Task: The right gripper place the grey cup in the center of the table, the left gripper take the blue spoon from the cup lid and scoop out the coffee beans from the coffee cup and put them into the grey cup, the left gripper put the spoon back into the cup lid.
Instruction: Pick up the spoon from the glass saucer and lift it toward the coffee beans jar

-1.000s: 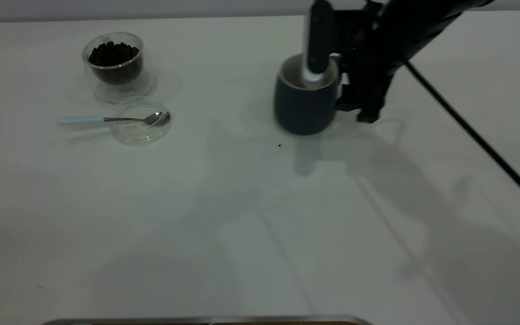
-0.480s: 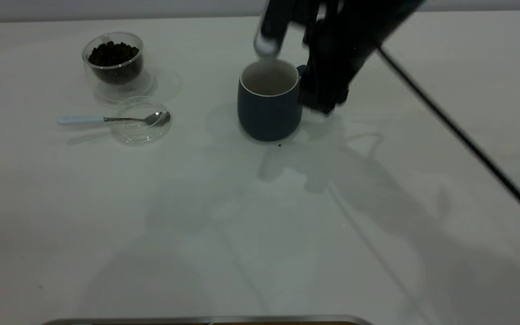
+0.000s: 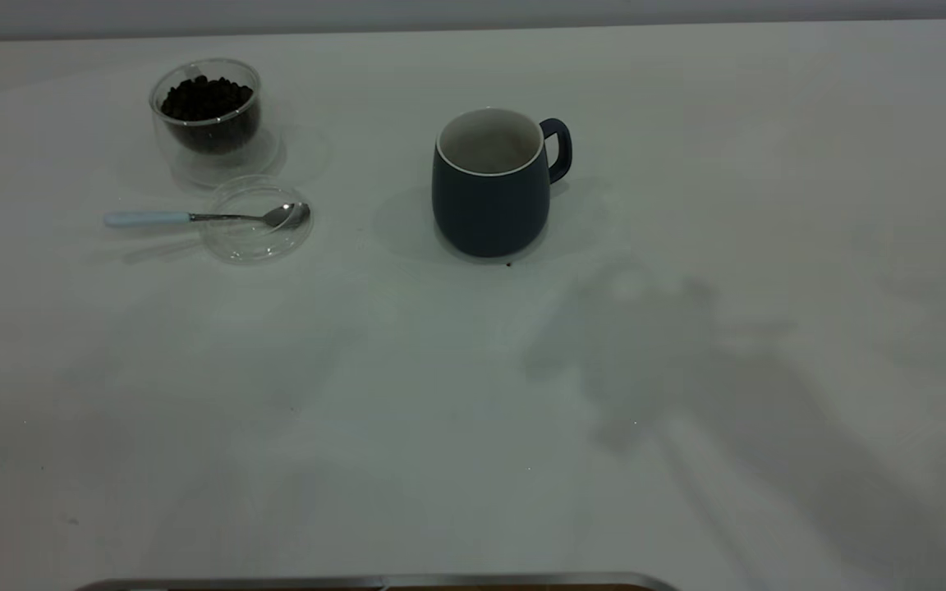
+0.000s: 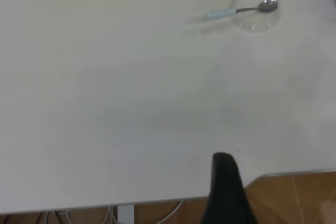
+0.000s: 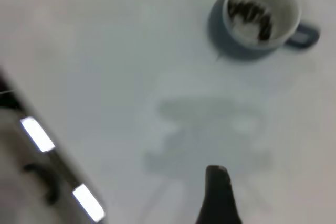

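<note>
Tool-wise, neither arm shows in the exterior view, and each wrist view shows one dark finger only, so apart or together I cannot tell. Next up, the blue spoon point(image 3: 194, 217): light, stiff, slippery, its bowl resting in the cup lid point(image 3: 253, 234) just beside the coffee cup point(image 3: 207, 115), well apart from the grey cup point(image 3: 491, 185) mid-surface. Best hold looks like the pale handle jutting off the lid.

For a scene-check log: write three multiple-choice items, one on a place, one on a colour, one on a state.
1. Where does the blue spoon's bowl rest?
A. in the cup lid
B. in the grey cup
C. on the bare table

2. What colour is the grey cup's inside?
A. red
B. off-white
C. black

3. How does the grey cup stand?
A. tipped over
B. upright, free of any tool
C. lifted

Answers:
1. A, the blue spoon has its bowl inside the cup lid.
2. B, the grey cup shows a pale inner wall.
3. B, it stands alone on the table.
</note>
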`<state>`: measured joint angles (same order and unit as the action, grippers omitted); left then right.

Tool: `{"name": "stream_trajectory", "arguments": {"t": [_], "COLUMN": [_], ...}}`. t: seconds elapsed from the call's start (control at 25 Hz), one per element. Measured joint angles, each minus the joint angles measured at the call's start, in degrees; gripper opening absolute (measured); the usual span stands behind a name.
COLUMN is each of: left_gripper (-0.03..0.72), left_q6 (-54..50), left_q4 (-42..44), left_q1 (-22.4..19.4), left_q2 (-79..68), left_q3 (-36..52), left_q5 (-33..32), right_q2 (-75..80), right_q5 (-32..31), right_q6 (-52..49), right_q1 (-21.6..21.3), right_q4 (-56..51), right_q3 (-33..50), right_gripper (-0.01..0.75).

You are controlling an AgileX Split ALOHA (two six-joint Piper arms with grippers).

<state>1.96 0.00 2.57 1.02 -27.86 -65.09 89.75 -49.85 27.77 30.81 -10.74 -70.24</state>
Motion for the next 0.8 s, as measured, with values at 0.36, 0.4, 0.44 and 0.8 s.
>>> {"name": "stream_trajectory", "arguments": {"t": [0.36, 0.4, 0.44, 0.8], "left_gripper": [0.592, 0.592, 0.592, 0.592], "left_q6": [0.0, 0.0, 0.0, 0.0], "left_q4": [0.0, 0.0, 0.0, 0.0], "left_q1": [0.0, 0.0, 0.0, 0.0], "left_q2": [0.0, 0.0, 0.0, 0.0], "left_q3": [0.0, 0.0, 0.0, 0.0], "left_q5": [0.0, 0.0, 0.0, 0.0], "right_q2": [-11.24, -11.97, -12.58, -26.67], "right_q5": [-19.84, -20.21, -20.27, -20.27], "right_q6": [-12.16, -12.98, -13.3, -12.6], "right_q1": [0.0, 0.0, 0.0, -0.07], "right_q4": [4.01, 4.38, 4.53, 1.52], "right_q3": [0.47, 0.68, 1.01, 14.93], "right_gripper": [0.592, 0.592, 0.592, 0.592]}}
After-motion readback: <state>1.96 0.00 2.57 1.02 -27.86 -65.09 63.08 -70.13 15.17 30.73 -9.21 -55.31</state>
